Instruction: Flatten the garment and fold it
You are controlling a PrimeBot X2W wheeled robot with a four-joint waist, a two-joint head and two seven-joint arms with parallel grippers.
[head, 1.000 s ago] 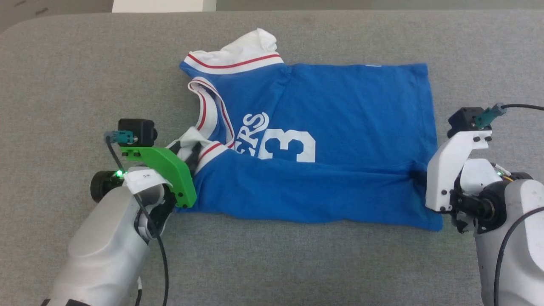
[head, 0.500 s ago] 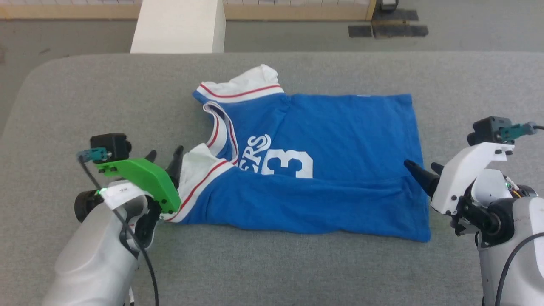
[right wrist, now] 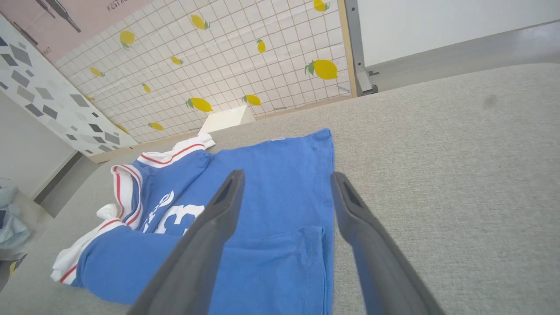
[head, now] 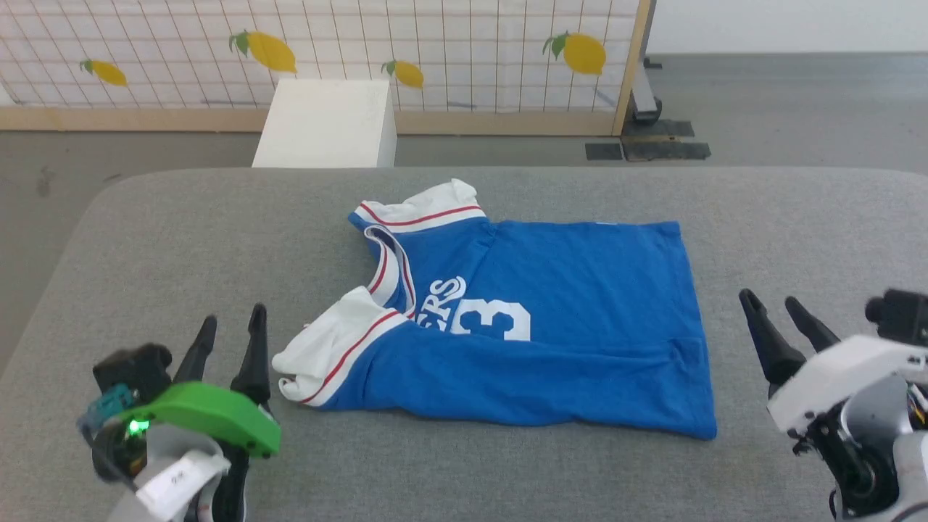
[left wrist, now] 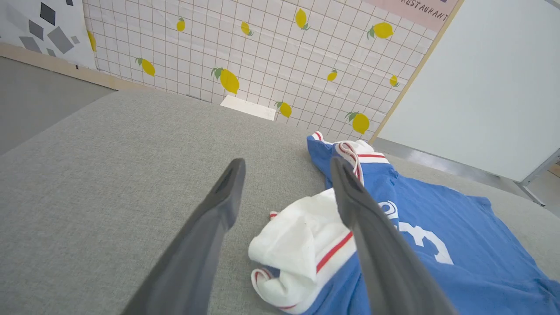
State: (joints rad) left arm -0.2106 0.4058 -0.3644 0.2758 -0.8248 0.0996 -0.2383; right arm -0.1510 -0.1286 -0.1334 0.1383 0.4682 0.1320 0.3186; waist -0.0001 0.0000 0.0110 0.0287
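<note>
Garment [head: 580, 304] on grey table [head: 181, 239]

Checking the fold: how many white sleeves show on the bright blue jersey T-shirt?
2. One white sleeve lies at the far edge of the bright blue jersey T-shirt; the other sleeve lies bunched at its near left corner. Neither is hidden.

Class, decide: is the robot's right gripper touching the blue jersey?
Apart. The head view shows a strip of bare grey table between the open right gripper and the right edge of the blue jersey.
</note>
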